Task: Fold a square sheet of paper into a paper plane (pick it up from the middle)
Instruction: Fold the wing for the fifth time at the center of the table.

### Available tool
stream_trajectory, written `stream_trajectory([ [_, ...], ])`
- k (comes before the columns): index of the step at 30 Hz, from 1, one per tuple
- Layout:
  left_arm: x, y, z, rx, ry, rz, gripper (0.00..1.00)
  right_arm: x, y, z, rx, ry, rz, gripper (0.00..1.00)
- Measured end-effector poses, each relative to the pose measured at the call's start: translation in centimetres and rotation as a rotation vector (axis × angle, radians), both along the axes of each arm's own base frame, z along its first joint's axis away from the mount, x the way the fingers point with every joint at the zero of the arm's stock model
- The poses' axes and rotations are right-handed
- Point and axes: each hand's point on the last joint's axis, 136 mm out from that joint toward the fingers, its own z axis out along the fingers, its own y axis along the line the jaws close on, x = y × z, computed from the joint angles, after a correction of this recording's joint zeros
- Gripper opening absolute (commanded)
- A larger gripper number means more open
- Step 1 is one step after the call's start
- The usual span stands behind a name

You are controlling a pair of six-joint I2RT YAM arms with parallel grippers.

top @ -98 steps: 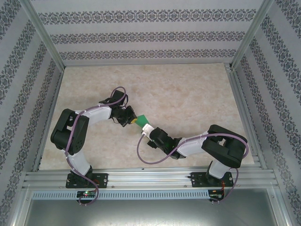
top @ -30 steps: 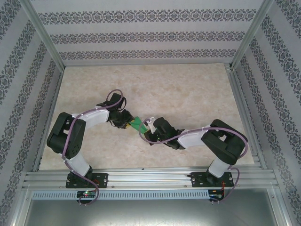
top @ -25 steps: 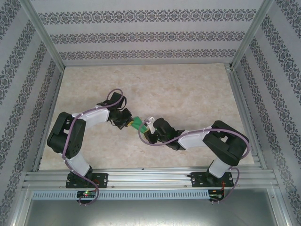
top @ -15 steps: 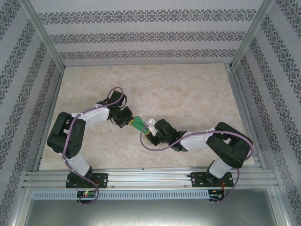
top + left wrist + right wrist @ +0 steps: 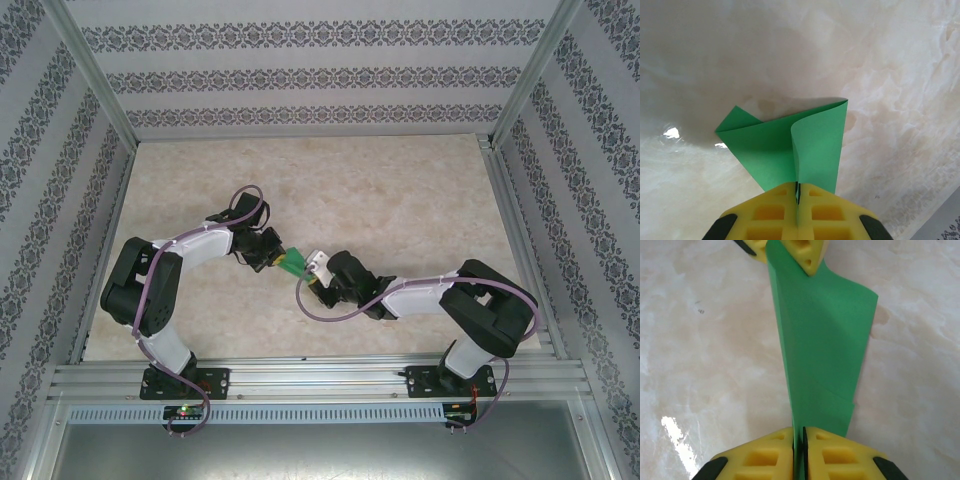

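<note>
Left gripper point(image 5: 798, 197): just shut, now clamps square sheet of paper point(image 5: 767, 150) from 9 o'clock. Right gripper point(image 5: 800, 437): re-pinches opposite end, 3 o'clock. Holds folded sheet over table point(image 5: 400, 190) centre, probably sets up next crease.

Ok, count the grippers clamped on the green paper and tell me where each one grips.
2. The left gripper is shut on one end of the folded green paper; the right gripper is shut on the opposite end, facing it.

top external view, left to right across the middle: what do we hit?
left arm → left gripper → paper → right gripper → right arm
</note>
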Motion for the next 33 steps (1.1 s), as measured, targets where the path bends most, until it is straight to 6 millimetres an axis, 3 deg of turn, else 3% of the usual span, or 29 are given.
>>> stream_trajectory([
  [9,0.0,-0.1,0.0,-0.005,0.001,-0.003,0.01,0.5,0.6,-0.1,-0.002,0.002,0.0,0.0],
  [11,-0.1,-0.1,0.0,-0.004,0.002,-0.003,0.06,0.5,0.6,-0.1,-0.002,0.003,-0.003,0.0],
  [16,-0.1,0.0,0.0,0.005,-0.005,-0.024,0.36,0.7,0.4,-0.2,0.011,0.022,-0.041,0.0],
  [23,0.2,1.9,1.5,0.078,-0.044,-0.002,0.48,1.1,0.1,-0.1,0.112,0.15,-0.166,0.0],
  [30,0.1,4.0,5.4,0.137,-0.165,0.045,0.49,0.9,0.4,-0.6,0.214,0.305,-0.274,0.0],
  [33,-0.5,4.3,5.7,0.139,-0.176,0.049,0.48,0.6,0.4,-1.5,0.225,0.364,-0.313,0.0],
])
